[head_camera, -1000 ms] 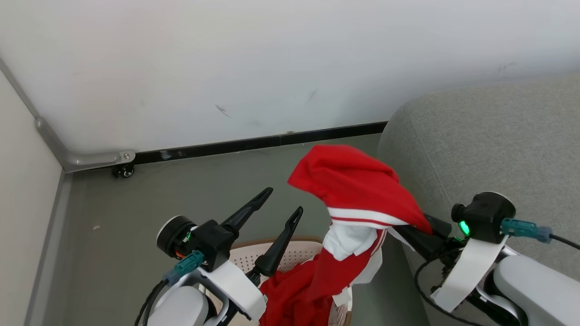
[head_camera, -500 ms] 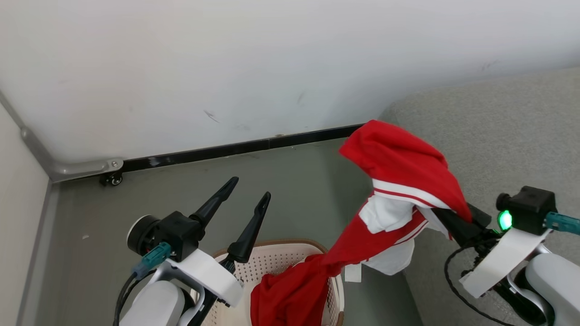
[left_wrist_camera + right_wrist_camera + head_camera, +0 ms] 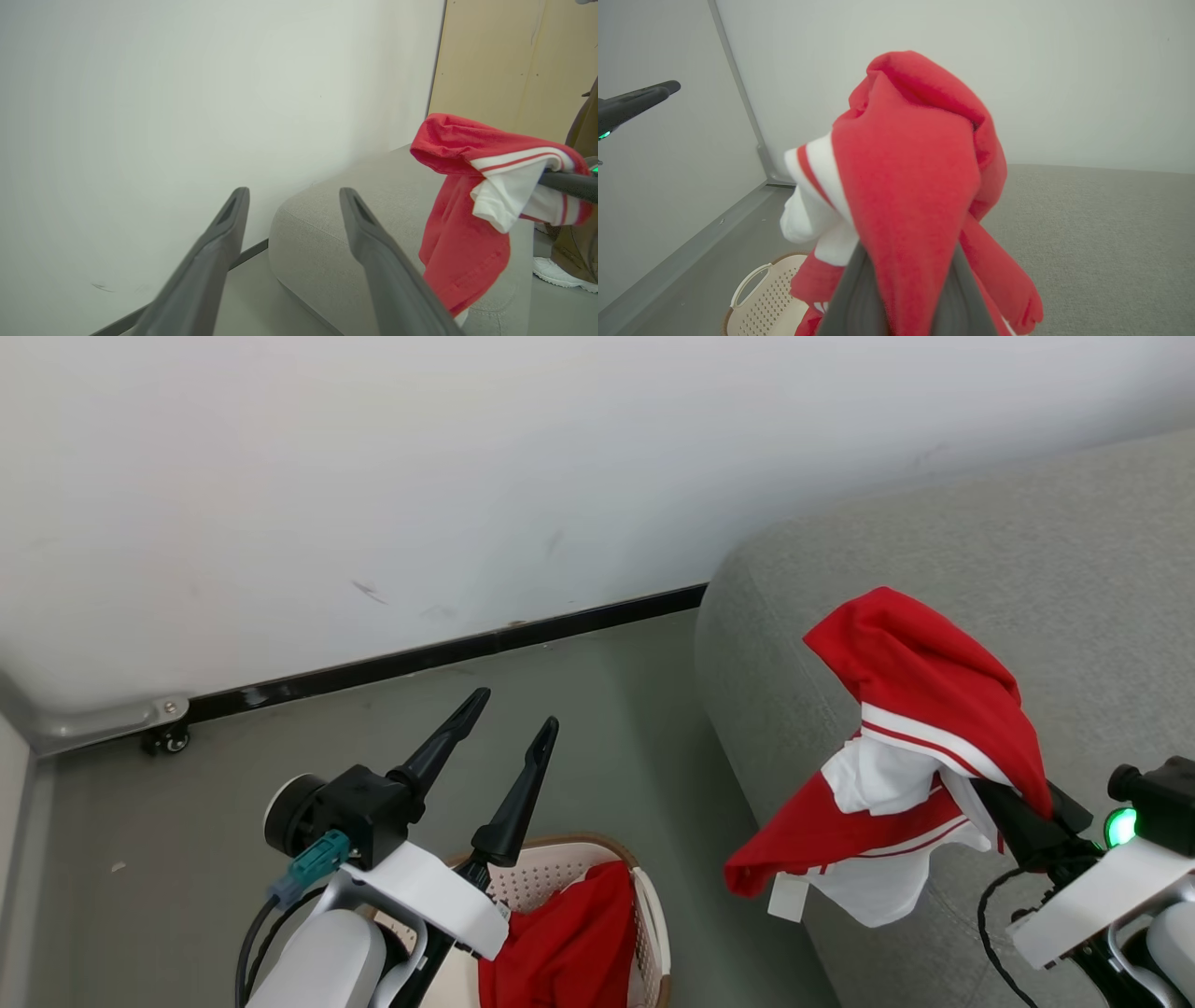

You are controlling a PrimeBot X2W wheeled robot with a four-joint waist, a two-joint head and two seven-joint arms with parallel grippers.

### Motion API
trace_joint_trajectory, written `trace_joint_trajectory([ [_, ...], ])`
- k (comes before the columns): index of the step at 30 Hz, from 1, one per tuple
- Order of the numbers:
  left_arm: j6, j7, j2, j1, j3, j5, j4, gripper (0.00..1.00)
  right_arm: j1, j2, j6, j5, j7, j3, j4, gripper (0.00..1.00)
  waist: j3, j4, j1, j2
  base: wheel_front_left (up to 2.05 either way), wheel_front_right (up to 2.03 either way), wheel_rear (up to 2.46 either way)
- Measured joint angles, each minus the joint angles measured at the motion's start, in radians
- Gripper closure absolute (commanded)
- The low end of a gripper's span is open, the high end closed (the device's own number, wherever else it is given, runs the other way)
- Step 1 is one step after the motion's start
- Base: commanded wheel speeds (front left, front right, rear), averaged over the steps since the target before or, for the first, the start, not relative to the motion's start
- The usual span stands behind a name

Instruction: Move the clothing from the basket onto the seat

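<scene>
Over the right hand (image 3: 1016, 810), clothing (image 3: 920, 677) hangs pinched

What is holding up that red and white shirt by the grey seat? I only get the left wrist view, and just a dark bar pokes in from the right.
Observer: The right gripper is shut on it; the red and white garment drapes over it.
Operator: Is there more laundry anywhere?
Observer: Yes, a second red garment lies in the basket, close to the open left gripper.
Operator: Where is that basket?
Observer: On the floor, beside the end of the seat, to the robot's left of it.
</scene>
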Motion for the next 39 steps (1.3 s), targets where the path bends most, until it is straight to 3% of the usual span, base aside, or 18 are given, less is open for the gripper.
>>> trace_joint_trajectory([
  [9, 0.001, 0.000, -0.007, 0.014, 0.028, 0.009, -0.008, 0.00, 0.082, 0.035, 0.000, -0.040, 0.000, -0.079, -0.035, 1.00, 0.004, -0.070, 0.0000, 0.0000, 0.00, 0.00, 0.00],
  [25, 0.053, 0.000, 0.016, 0.050, 0.109, 0.035, -0.055, 0.00, 0.117, 0.070, 0.000, -0.076, -0.005, -0.153, -0.086, 1.00, 0.040, -0.152, 0.0000, 0.0000, 0.00, 0.00, 0.00],
  [39, 0.078, 0.000, 0.063, 0.060, 0.153, 0.055, -0.081, 0.00, -0.105, 0.013, 0.000, -0.066, 0.046, -0.265, -0.096, 1.00, 0.116, -0.152, 0.0000, 0.0000, 0.00, 0.00, 0.00],
])
